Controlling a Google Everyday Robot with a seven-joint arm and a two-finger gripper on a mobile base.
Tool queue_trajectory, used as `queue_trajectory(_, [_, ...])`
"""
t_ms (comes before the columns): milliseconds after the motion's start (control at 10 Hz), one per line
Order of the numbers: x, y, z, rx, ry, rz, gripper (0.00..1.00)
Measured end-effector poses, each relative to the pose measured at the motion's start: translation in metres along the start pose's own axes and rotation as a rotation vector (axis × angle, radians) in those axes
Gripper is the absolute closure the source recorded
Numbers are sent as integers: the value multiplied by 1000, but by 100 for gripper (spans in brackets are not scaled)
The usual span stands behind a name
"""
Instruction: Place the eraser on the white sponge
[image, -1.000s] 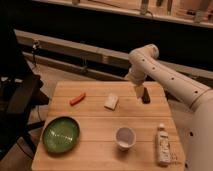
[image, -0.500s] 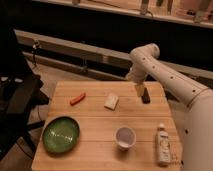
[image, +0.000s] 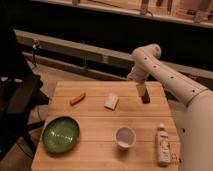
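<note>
The white sponge (image: 111, 101) lies on the wooden table (image: 95, 125) near the middle of its far half. My gripper (image: 143, 93) hangs from the white arm (image: 165, 75) over the table's far right part, to the right of the sponge. A small dark block, the eraser (image: 145, 98), shows at the gripper's lower end, close to the table top. The frames do not show whether it is held or resting on the wood.
An orange-red stick (image: 77, 98) lies at the far left of the table. A green bowl (image: 61, 134) sits at the front left. A white paper cup (image: 125, 137) stands at the front middle, a white bottle (image: 162, 145) lies at the front right.
The gripper with the dark block has shifted slightly; nothing else on the table has moved.
</note>
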Motion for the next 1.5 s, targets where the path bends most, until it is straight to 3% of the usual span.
queue_trajectory(200, [-3,1,5,11,55,-2,20])
queue_trajectory(500, [28,18,14,16,139,5,20])
queue_trajectory(700, [41,24,20,13,161,12,20])
queue_trajectory(900, [54,28,26,12,167,17,20])
queue_trajectory(1200, [69,31,29,19,144,-9,20])
queue_trajectory(1500, [77,35,31,17,129,-74,20])
